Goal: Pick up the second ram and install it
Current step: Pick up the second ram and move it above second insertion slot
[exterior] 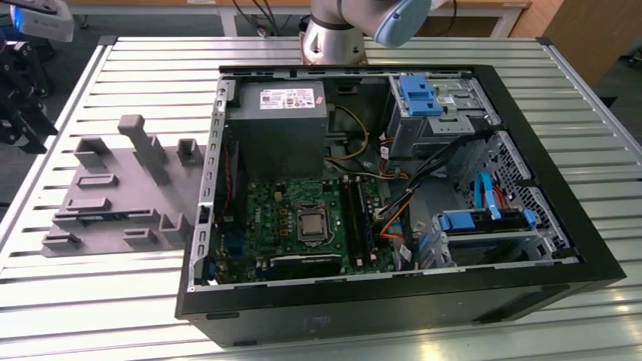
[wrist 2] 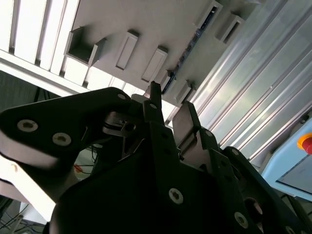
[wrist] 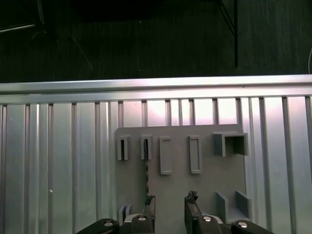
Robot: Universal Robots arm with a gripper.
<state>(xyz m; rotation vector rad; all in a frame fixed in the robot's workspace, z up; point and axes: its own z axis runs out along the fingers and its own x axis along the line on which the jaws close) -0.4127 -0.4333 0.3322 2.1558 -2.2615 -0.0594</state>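
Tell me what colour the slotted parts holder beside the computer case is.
Plain grey; the parts holder shows best in the exterior view.

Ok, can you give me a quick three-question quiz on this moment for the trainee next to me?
1. True or false: the gripper is shut on the second ram.
2. The second ram sits in: A) a motherboard slot, B) the grey fixture, C) a drive bay.
3. Fill in: in the exterior view, the fixture lies to the computer case's ____.
Key: 1 false, it is open and holds nothing; 2 B; 3 left.
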